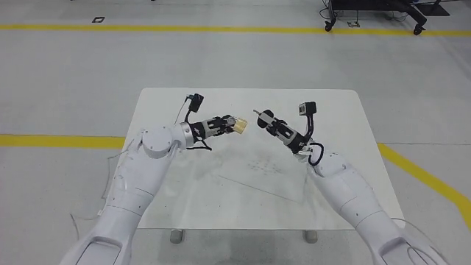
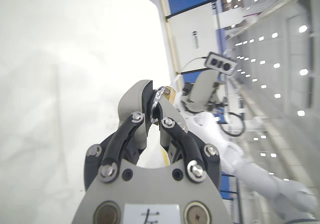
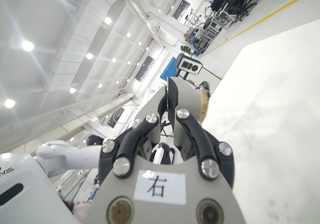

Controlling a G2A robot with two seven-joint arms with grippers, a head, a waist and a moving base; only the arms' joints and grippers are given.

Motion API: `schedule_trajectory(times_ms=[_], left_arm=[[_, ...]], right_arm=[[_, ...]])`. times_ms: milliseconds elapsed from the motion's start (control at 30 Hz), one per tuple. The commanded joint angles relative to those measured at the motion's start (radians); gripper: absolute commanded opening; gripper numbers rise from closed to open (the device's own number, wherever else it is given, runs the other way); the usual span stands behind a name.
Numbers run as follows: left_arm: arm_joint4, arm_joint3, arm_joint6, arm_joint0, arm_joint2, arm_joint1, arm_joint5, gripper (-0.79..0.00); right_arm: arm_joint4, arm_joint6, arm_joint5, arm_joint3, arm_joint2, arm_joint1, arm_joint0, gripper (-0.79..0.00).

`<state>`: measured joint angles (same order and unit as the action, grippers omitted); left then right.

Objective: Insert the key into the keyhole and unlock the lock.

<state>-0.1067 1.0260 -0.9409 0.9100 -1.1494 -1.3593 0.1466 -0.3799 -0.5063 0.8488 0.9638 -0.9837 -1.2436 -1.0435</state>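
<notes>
Lock (image 1: 240, 124) was gripped at its shackle end by the left gripper (image 1: 229, 124), which was closed on it, and the brass body was left jutting out beyond. Facing it, just apart, a thin key (image 1: 257, 112) was pinched in the right gripper (image 1: 263, 118), jaws drawn tight, its tip aimed at the lock but not touching. Both were held raised over the far half of the white table (image 1: 338, 110), whose top was scuffed with faint marks. Beyond, the grey floor (image 1: 88, 73) was crossed by a yellow line (image 1: 221, 28), and a wheeled black rack (image 1: 383, 0) was parked at the far side.
</notes>
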Motion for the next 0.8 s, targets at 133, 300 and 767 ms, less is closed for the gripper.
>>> schedule_trajectory(times_ms=[133, 300, 767], left_arm=[[-0.155, -0.085, -0.105, -0.043, 0.024, -0.014, -0.060, -0.785], [-0.165, -0.141, -0.151, -0.081, 0.052, -0.020, -0.063, -0.785], [-0.195, -0.204, -0.147, -0.124, 0.080, -0.029, -0.042, -0.785]], right_arm=[[0.100, 0.073, -0.008, 0.032, 0.003, -0.005, -0.024, -0.785], [0.115, 0.099, -0.008, 0.052, -0.002, -0.009, -0.042, -0.785], [0.087, 0.008, -0.019, 0.067, -0.011, -0.013, -0.034, -0.785]])
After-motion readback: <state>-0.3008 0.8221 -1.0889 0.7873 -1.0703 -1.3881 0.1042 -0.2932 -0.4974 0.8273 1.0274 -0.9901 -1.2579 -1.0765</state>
